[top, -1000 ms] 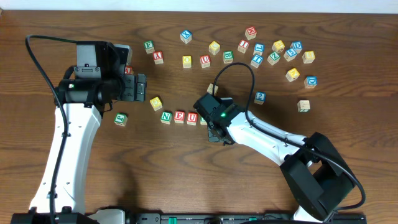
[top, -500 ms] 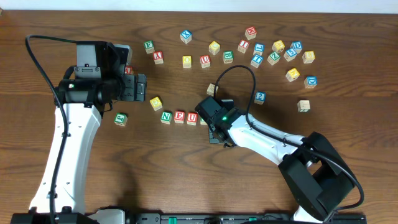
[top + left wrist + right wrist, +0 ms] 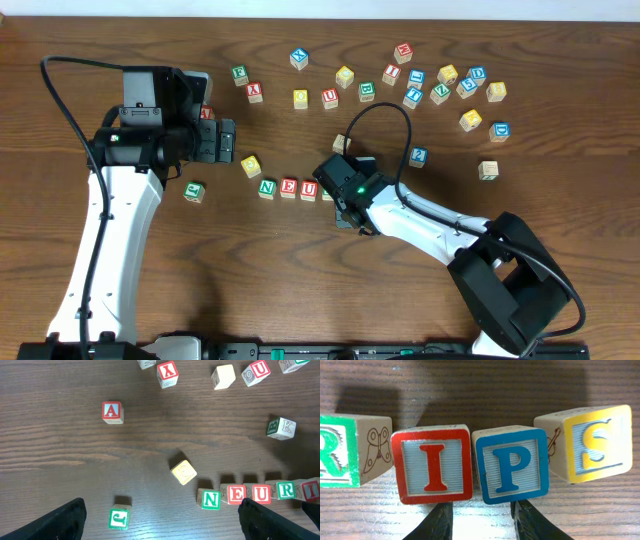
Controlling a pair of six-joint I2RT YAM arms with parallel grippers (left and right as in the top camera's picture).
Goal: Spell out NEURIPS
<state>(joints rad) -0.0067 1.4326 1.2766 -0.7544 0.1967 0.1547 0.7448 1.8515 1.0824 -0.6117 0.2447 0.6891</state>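
Rt end effector (image 3: 482, 512): fingers (image 3: 440, 521) part spread, nothing btw them, tips just below I cube (image 3: 432, 466) and P cube (image 3: 512, 465) in its wrist cam. I is red, P blue, both letters upright to that cam, cubes side by side w/ barely a gap. Frame-left of I sits R cube (image 3: 340, 450), green letter, w/ a butterfly (image 3: 377, 450) drawn on its side face. Frame-right of P is S cube (image 3: 592, 442): yellow frame, pale S, tilted so its top edge climbs to frame-right. It's just beside P; contact can't tell. Lt end effector (image 3: 161, 512) is spread wide, holds nothing, and hangs over the wood surface (image 3: 300, 290) near the row's start. Lt wrist cam reads N cube (image 3: 210, 499) green, E cube (image 3: 236, 494) red, U cube (image 3: 261, 493) red, then R, and I at frame edge, all packed side by side w/ letters upright. Row's long axis runs side to side across the surface. Overhead, only N-E-U show; the rest is hidden under the rt arm. Off the row: yellow cube (image 3: 183, 471), skewed, just up-left of N, face too faint to read. A cube (image 3: 112, 412), red, sits well apart. X cube (image 3: 167, 372) and spare U cube (image 3: 257, 371) are at frame top. Green cube (image 3: 119, 519) lies near the lt finger, letter maybe J, unsure.
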